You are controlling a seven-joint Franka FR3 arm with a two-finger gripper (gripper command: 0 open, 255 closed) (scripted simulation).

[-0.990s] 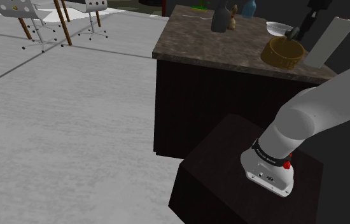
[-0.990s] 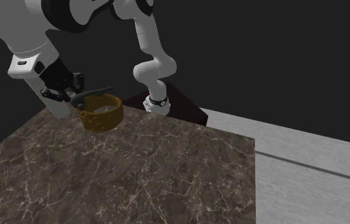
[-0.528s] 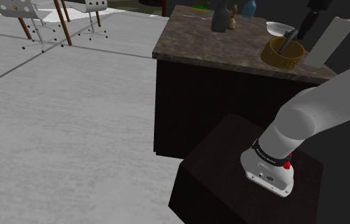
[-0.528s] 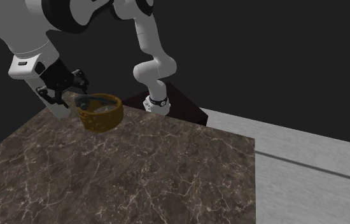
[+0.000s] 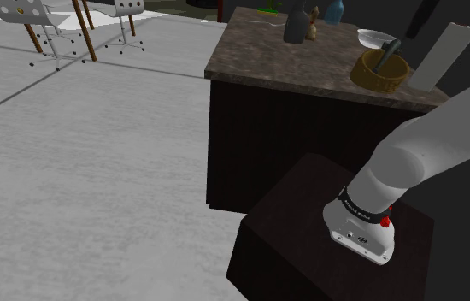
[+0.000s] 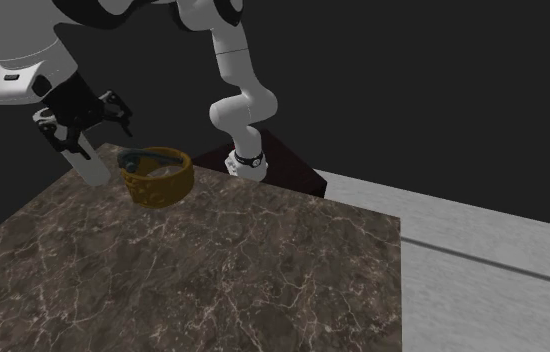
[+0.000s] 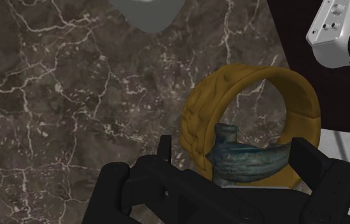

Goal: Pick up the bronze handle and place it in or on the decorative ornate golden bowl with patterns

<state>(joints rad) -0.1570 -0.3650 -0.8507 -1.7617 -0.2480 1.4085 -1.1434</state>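
Pincer (image 6: 91, 125) spread and empty, hovering over golden bowl (image 7: 205, 108) on table (image 7: 72, 95), bluish handle (image 7: 247, 162) lying inside bowl below it.

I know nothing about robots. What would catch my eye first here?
A golden bowl stands on the dark marble counter, with a blue-grey handle leaning inside it. The black gripper hangs open just above and beside the bowl, on a big white arm.
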